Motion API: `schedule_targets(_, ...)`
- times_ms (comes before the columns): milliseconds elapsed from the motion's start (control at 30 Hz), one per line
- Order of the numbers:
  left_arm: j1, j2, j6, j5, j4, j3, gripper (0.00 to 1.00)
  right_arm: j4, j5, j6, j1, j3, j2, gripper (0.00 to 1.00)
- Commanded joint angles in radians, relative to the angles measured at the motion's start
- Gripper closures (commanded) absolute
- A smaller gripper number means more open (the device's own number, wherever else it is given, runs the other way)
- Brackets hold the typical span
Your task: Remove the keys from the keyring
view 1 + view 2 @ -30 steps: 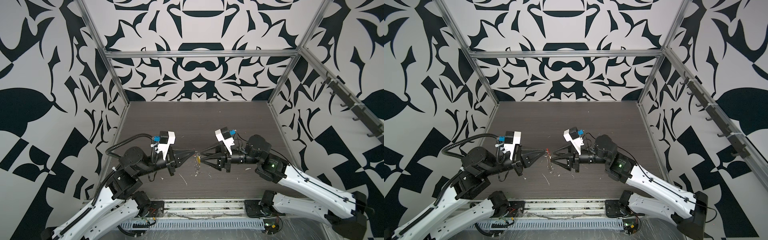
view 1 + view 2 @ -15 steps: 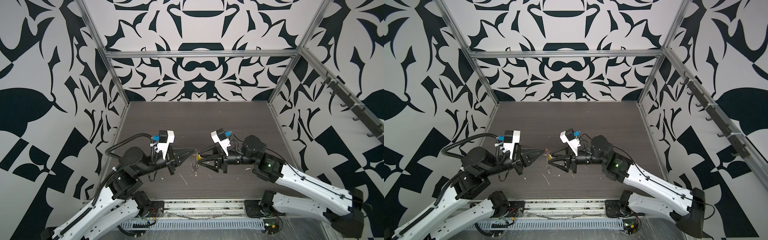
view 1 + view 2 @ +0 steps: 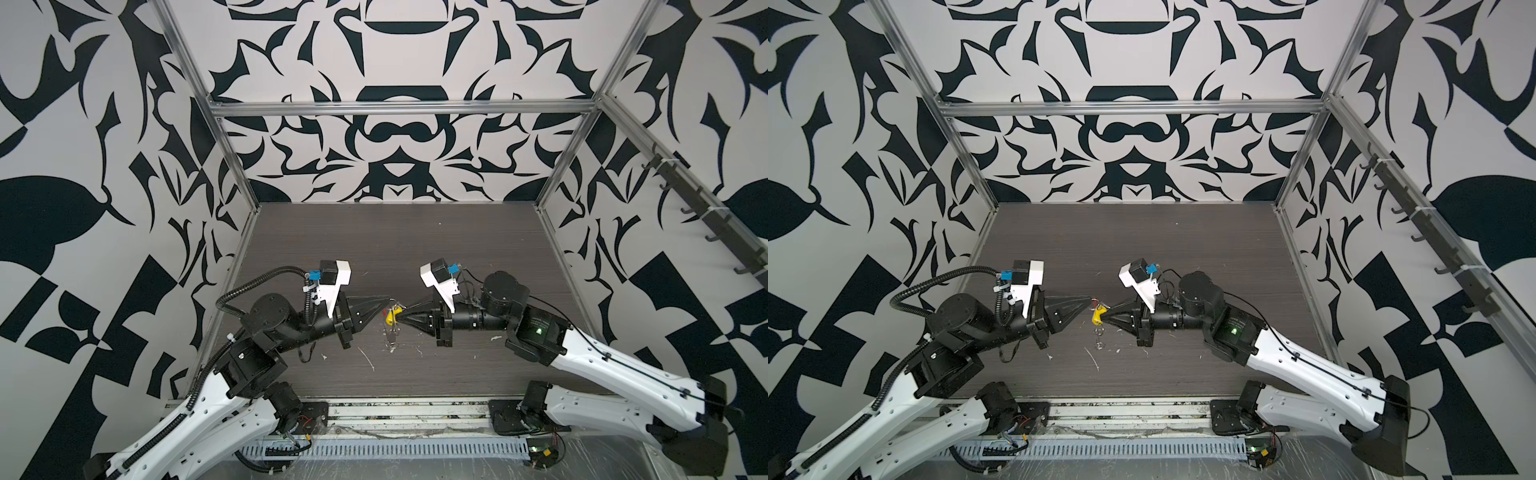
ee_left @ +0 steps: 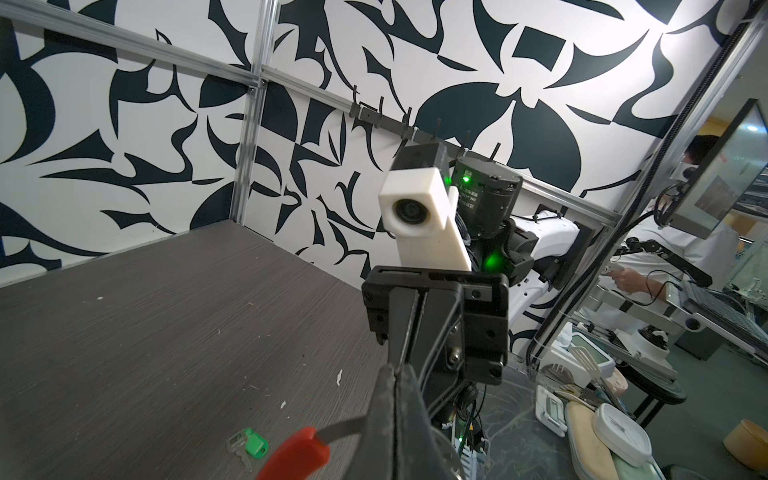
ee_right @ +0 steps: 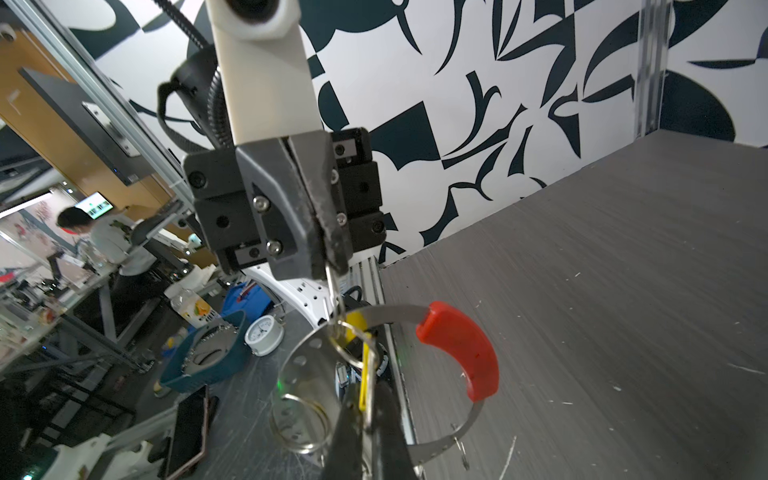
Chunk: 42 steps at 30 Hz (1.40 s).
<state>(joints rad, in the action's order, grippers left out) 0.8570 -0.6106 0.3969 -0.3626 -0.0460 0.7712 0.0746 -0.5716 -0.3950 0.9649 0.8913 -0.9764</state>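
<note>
Two grippers meet tip to tip over the near middle of the table [image 3: 415, 249]. Your left gripper [image 3: 387, 300] is squeezed tight on the grey band of the keyring [image 5: 392, 312] and holds it up in the air. You can see the red sleeve [image 5: 459, 347] on one curve of it. Your right gripper [image 3: 402, 318] is pinched tight on the yellow key [image 5: 364, 384], right beside the band. Your green key [image 4: 248, 443] lies flat on the table, apart from the keyring.
</note>
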Motion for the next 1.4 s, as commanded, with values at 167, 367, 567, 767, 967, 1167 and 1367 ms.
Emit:
schedule_targets(167, -0.002, 0.034, 0.029, 0.045, -0.114, -0.036, 1.0, 0.001, 0.006, 0.029, 0.015, 0.046, -0.001, 1.0)
schedule_targets(367, -0.001, 0.047, 0.024, 0.048, -0.126, -0.035, 1.0, -0.009, -0.001, 0.029, 0.02, 0.038, -0.015, 1.0)
schedule_targets(567, -0.001, 0.059, 0.008, 0.039, -0.126, -0.032, 1.0, 0.007, -0.029, 0.003, 0.023, 0.026, -0.042, 1.0)
schedule_targets(767, -0.001, 0.057, -0.011, 0.01, -0.097, -0.016, 1.0, -0.005, -0.007, 0.002, 0.024, 0.026, -0.039, 1.0)
schedule_targets(967, -0.001, 0.048, -0.013, -0.022, -0.063, -0.01, 1.0, -0.126, 0.032, 0.082, 0.024, 0.09, 0.031, 0.69)
schedule_targets(1167, -0.001, 0.04, -0.003, -0.042, -0.066, -0.014, 1.0, -0.201, 0.052, 0.142, 0.024, 0.188, 0.067, 0.51)
schedule_targets(1367, -0.001, 0.03, 0.012, -0.055, -0.097, -0.02, 1.0, -0.181, 0.046, 0.171, 0.024, 0.259, -0.009, 0.49)
